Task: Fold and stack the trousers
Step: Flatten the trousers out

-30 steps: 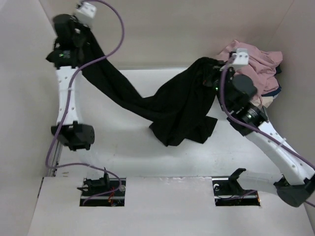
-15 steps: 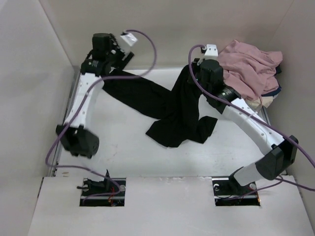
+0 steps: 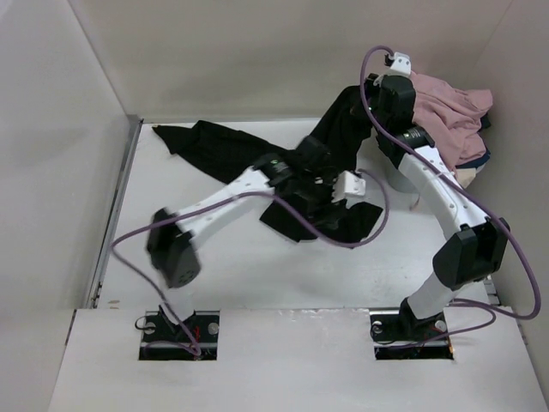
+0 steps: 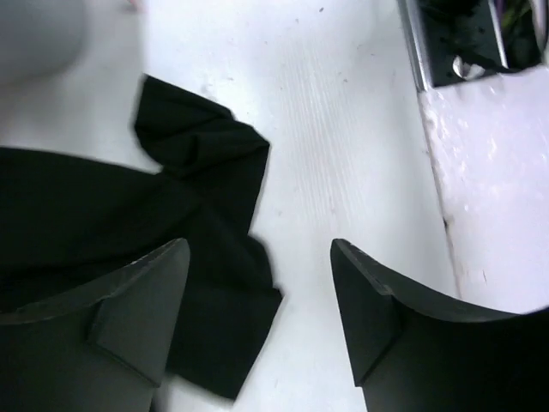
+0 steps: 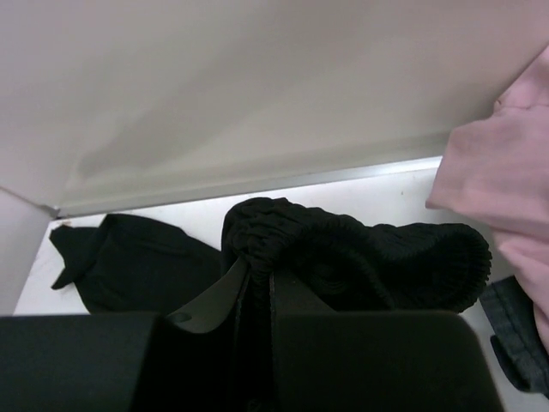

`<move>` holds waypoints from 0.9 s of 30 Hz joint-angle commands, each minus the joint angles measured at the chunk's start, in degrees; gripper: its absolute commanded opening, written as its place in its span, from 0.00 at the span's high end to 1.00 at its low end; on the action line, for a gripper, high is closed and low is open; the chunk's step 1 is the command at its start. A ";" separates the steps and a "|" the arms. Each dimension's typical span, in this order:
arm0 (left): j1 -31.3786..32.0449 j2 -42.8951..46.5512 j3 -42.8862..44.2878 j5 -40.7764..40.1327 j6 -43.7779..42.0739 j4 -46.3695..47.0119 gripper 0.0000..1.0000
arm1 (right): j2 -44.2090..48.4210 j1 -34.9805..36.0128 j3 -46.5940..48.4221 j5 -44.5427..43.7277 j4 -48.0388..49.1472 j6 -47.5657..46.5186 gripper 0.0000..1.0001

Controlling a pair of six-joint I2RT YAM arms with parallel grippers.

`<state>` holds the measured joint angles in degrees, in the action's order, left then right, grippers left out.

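The black trousers (image 3: 223, 150) lie sprawled across the back and middle of the white table, one leg flat at the back left. My right gripper (image 3: 367, 101) is shut on their ribbed waistband (image 5: 360, 249) and holds it raised near the back wall; the right wrist view shows the jaws (image 5: 260, 275) pinching the bunched cloth. My left gripper (image 3: 319, 190) hovers open and empty over the middle of the trousers. In the left wrist view its jaws (image 4: 259, 249) stand wide apart above the cloth's edge (image 4: 86, 206) and bare table.
A dusty-pink garment (image 3: 446, 112) is piled at the back right over navy and cream cloth (image 3: 470, 167); it also shows in the right wrist view (image 5: 497, 172). White walls close in the back and sides. The arm base slots (image 3: 412, 335) lie at the near edge.
My left gripper let go of the trouser leg at the back left and swung to the middle, over the cloth. The leg dropped flat. My right gripper sank towards the back right with the waistband.
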<state>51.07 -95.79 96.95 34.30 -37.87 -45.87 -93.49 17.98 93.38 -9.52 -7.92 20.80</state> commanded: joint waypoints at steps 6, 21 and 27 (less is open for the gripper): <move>4.43 -22.94 10.29 2.54 15.98 14.91 0.39 | 1.64 -1.41 1.19 5.38 7.04 -0.05 1.00; 5.66 -35.78 10.72 -11.36 20.99 24.16 0.45 | 8.06 -2.47 -7.16 7.58 10.56 -0.84 1.00; 6.27 -37.71 12.74 -10.14 20.38 19.25 0.73 | 8.77 -2.47 -8.04 7.76 10.30 -1.90 0.92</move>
<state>56.64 -134.41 106.98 23.66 -17.63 -23.94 -87.26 15.75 85.34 -2.50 -2.44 20.10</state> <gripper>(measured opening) 0.329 0.095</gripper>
